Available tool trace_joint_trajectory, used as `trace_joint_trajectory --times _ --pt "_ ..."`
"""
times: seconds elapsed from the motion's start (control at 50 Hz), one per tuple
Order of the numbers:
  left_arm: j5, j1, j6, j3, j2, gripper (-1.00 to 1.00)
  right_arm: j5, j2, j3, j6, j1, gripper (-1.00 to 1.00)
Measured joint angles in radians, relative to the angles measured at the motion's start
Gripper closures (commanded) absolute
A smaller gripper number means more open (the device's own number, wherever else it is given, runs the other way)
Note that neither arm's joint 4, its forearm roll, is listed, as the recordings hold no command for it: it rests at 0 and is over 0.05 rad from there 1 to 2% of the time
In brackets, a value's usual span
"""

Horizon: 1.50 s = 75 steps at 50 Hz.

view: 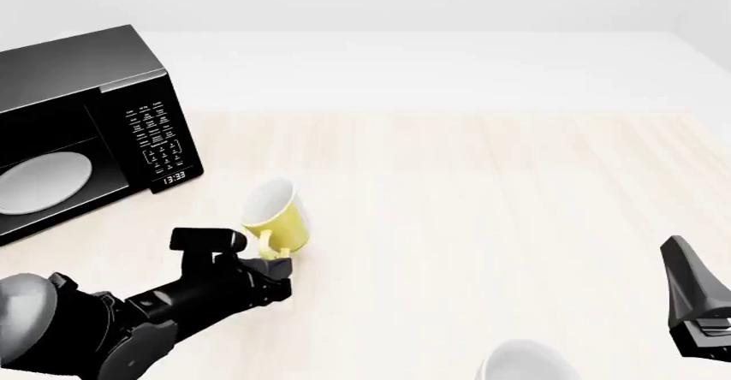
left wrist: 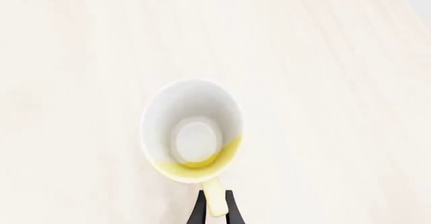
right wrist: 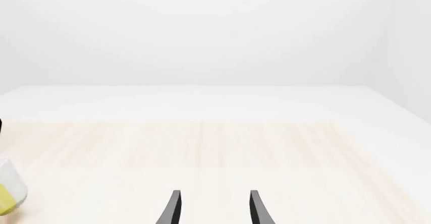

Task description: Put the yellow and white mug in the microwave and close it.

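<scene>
The yellow and white mug [view: 280,218] is tilted, its white inside turned toward the microwave [view: 86,97]. Its yellow loop handle points at my left arm. My left gripper [view: 270,258] is shut on that handle; in the left wrist view the two black fingers [left wrist: 199,211] pinch the handle below the mug [left wrist: 193,133]. The microwave stands at the far left with its cavity showing and the white turntable plate [view: 44,183] inside; I see no door. My right gripper [right wrist: 214,208] hangs open over bare table, near the right edge [view: 692,299].
A plain white-grey rounded cup [view: 521,365] sits at the near edge, right of centre. The microwave's button panel and clock display [view: 163,145] face the table's middle. Light wooden tabletop [view: 480,192] stretches between mug and right arm.
</scene>
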State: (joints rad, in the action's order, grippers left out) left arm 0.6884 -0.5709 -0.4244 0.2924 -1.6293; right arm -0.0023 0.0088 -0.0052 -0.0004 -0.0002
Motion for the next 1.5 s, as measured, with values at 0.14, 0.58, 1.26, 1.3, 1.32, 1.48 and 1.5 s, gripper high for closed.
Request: trace_joint_trajectory --times 0.14,0.58,1.26,1.3,1.32,1.48,1.5 --pt "-0.036 0.021 0.017 -0.03 0.092 1.0 0.0 0.0 0.0 0.0 0.0 -1.0" --pt "-0.174 0.204 0.116 -0.094 0.374 1.0 0.0 0.0 0.0 0.0 0.0 -1.0" --pt "-0.239 0.537 0.214 -0.122 0.519 1.0 0.0 0.0 0.0 0.0 0.0 -1.0" --pt "-0.234 0.553 0.215 -0.122 0.513 1.0 0.0 0.0 0.0 0.0 0.0 -1.0" --pt "-0.231 0.561 0.216 -0.121 0.51 1.0 0.0 0.0 0.0 0.0 0.0 -1.0" --pt "-0.21 0.614 0.222 -0.112 0.478 1.0 -0.001 0.004 0.0 -0.003 -0.002 -1.0" --pt "-0.207 0.62 0.223 -0.11 0.472 1.0 -0.001 0.004 0.0 -0.003 -0.002 -1.0"
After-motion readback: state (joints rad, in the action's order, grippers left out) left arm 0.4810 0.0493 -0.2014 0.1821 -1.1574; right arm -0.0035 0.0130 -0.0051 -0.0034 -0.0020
